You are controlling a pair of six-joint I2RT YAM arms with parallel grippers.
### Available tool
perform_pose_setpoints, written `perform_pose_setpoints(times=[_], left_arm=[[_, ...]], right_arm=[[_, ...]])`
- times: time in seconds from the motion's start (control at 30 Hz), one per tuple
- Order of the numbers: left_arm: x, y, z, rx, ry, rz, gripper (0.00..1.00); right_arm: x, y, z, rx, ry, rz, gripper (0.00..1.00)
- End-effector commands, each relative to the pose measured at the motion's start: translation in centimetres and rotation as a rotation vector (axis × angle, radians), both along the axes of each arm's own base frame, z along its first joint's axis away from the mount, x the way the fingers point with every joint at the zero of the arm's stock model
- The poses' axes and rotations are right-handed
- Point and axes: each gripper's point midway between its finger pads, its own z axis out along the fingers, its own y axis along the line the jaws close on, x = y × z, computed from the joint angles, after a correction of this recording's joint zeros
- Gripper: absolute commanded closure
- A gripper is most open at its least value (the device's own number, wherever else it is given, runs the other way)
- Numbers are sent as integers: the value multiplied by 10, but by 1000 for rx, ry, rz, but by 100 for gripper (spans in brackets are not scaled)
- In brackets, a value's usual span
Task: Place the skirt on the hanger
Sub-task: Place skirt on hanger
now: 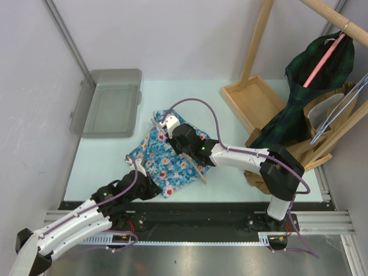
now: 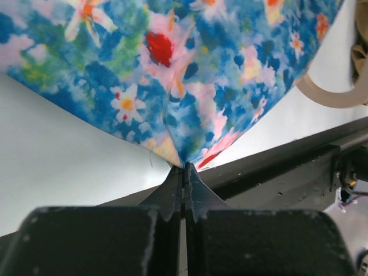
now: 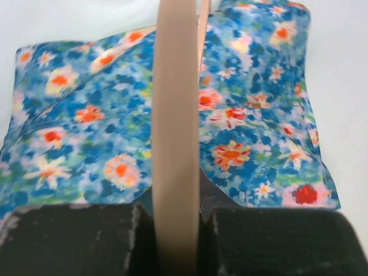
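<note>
Overhead, the wooden hanger [image 1: 198, 172] is hidden only in the middle beneath the right gripper [image 3: 175, 215], which is clamped around its bar. The blue floral skirt [image 1: 164, 172] is spread, rumpled, on the table [image 1: 103, 161], one hem corner pinched by the left gripper [image 2: 184, 172].

Open pale-green table top [image 1: 190, 95] stretches beyond the blue floral fabric skirt [image 1: 164, 161] and tan wooden hanger [image 1: 198, 171], between the grey plastic lidded bin [image 1: 106, 102] at far left and the light wooden rack [image 1: 253, 102] with its tray base. The right side is crowded by a hanging dark green tartan garment [image 1: 307, 95] and brown bag [image 1: 316, 118], while the white right arm [image 1: 241, 156] bars the near-right approach.
</note>
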Motion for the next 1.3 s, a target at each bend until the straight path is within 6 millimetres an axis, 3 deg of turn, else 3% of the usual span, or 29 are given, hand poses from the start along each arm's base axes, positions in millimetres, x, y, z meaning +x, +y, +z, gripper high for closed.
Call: perform_pose_setpoints(times=[0.0, 0.13, 0.33, 0.6, 0.7, 0.77, 0.8, 0.83, 0.93, 1.03, 1.2, 1.27], left_arm=[[7, 7, 18, 10, -20, 61, 100], [8, 10, 19, 11, -24, 83, 100], [9, 14, 19, 16, -25, 107, 100], [10, 11, 20, 10, -27, 105, 99], [10, 11, 20, 4, -28, 107, 93], [10, 13, 22, 1, -30, 111, 86], [12, 14, 24, 1, -41, 122, 78], [11, 17, 25, 7, -38, 132, 56], [13, 22, 34, 5, -58, 158, 27], [19, 26, 50, 9, -92, 178, 9], [32, 27, 87, 26, -169, 188, 2], [39, 27, 110, 23, -224, 193, 2]], right_arm=[[-18, 5, -10, -80, 7, 112, 100], [-15, -2, -10, -126, -23, 111, 100], [-38, 11, 9, -100, -39, 220, 100], [-49, 22, -12, -107, 4, 230, 100], [-44, 21, 0, -86, -28, 192, 100], [-38, 17, 14, -71, -64, 152, 100], [-35, 14, 20, -67, -77, 138, 100], [-32, 11, 27, -58, -88, 121, 100], [-31, 4, 53, -11, -111, 110, 100], [-32, -5, 80, 37, -131, 97, 100], [-40, -22, 127, 144, -136, 99, 100], [-46, -25, 136, 174, -106, 122, 100]])
